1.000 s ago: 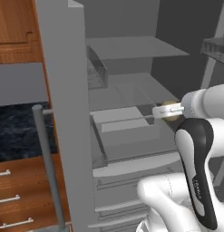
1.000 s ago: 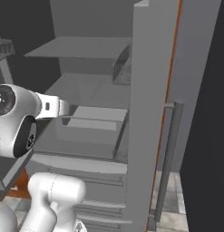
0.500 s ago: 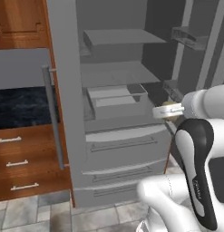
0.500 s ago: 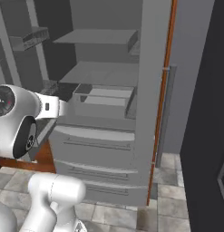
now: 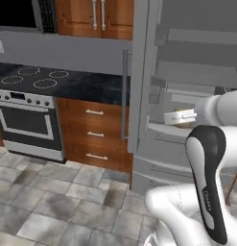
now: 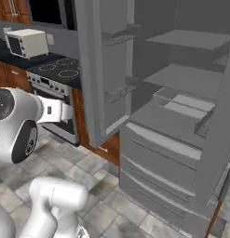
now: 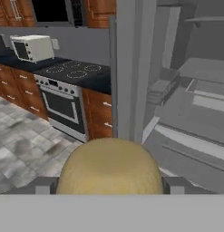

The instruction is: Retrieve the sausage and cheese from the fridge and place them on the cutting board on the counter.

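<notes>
My gripper point(image 7: 109, 185) is shut on the cheese point(image 7: 109, 165), a pale yellow rounded chunk that bulges up between the two grey fingers point(image 7: 44, 185). In the left base view the gripper point(image 5: 178, 116) hangs in front of the open grey fridge point(image 5: 196, 77), with the cheese point(image 5: 181, 112) as a tan spot at its tip. The fridge point(image 6: 181, 116) stands open with bare shelves and a clear drawer. A strip of black counter point(image 5: 91, 87) lies between the stove and the fridge. The sausage and the cutting board are out of view.
The open left fridge door point(image 5: 139, 72) stands edge-on between me and the counter point(image 7: 99, 82). A black-topped stove point(image 5: 29, 81) with an oven below is to the left. A white toaster oven point(image 6: 27, 42) sits further left. Wooden drawers point(image 5: 96, 134) are below; tiled floor lies in front.
The whole picture has shifted: the base has backed away from the fridge and turned left, bringing stove and counter into view. The gripper still holds the cheese.
</notes>
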Controlling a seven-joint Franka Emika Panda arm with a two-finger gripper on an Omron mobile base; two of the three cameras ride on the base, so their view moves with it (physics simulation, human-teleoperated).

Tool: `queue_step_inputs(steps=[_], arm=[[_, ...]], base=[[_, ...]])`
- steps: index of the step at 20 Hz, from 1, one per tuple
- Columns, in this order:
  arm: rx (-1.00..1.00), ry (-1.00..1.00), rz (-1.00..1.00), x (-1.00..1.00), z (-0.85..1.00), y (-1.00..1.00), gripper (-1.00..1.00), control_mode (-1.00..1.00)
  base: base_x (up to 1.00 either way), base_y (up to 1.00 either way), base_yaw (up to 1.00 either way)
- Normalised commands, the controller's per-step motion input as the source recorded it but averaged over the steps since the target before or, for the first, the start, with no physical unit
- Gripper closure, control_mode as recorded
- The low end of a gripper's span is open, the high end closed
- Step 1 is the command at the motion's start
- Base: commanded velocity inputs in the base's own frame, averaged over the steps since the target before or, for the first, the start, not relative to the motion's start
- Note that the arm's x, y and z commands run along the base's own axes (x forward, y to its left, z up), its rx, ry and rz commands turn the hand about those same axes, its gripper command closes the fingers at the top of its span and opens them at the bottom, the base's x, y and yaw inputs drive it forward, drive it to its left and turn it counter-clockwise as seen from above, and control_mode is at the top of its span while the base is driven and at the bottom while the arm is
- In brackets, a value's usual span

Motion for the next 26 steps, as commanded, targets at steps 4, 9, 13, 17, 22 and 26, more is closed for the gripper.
queue_step_inputs(steps=[4,9,13,17,22,26], arm=[[0.0,0.0,0.0,0.0,0.0,0.0,1.0,1.0],[0.0,0.0,0.0,0.0,0.0,0.0,1.0,1.0],[0.0,0.0,0.0,0.0,0.0,0.0,1.0,1.0],[0.0,0.0,0.0,0.0,0.0,0.0,1.0,1.0],[0.0,0.0,0.0,0.0,0.0,0.0,1.0,1.0],[0.0,0.0,0.0,0.0,0.0,0.0,1.0,1.0]], base=[[-0.03,0.0,1.0],[0.0,0.0,1.0],[-0.1,0.0,1.0],[0.0,0.05,0.89],[0.6,0.19,0.4],[0.86,0.29,0.21]])
